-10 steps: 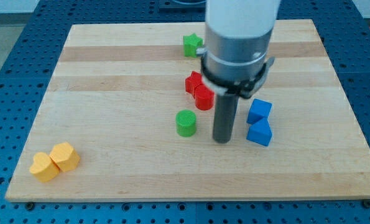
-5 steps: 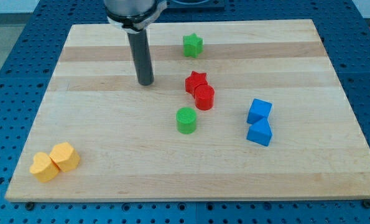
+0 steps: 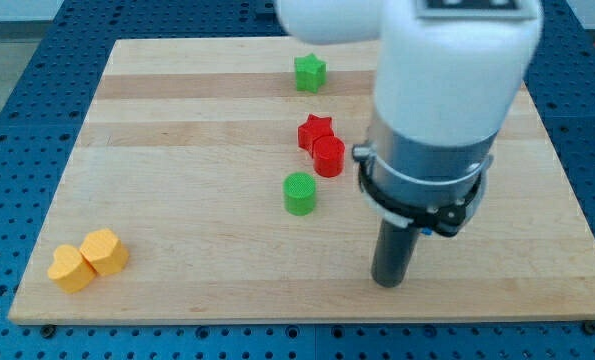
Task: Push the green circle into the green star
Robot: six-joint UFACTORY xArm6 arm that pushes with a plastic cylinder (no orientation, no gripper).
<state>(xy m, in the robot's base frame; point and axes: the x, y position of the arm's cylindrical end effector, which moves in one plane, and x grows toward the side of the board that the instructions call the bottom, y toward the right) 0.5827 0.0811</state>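
Surface [image 3: 177, 110]: pale wooden board on a blue perforated base; no readable writing or brand marks anywhere in view.

Contents, from the view's left to its right:
- Two yellow blocks [image 3: 88, 259], touching, near the bottom-left corner; exact shapes unclear.
- Green circle [image 3: 299, 193], a short ribbed cylinder near the middle of the board, standing alone.
- Green star [image 3: 310, 72], near the top edge, well apart from the green circle and almost straight above it in the view.
- Red star [image 3: 315, 131] and red circle [image 3: 329, 157], touching, between the two green blocks and slightly to the right of them.
- Arm: a white and grey body covers the right part of the board. No claw is fitted, so there is no open or closed state to give; the arm ends in a dark rod.
- My tip [image 3: 389, 283], near the board's bottom edge, to the right of and below the green circle, clearly apart from it and touching no block.
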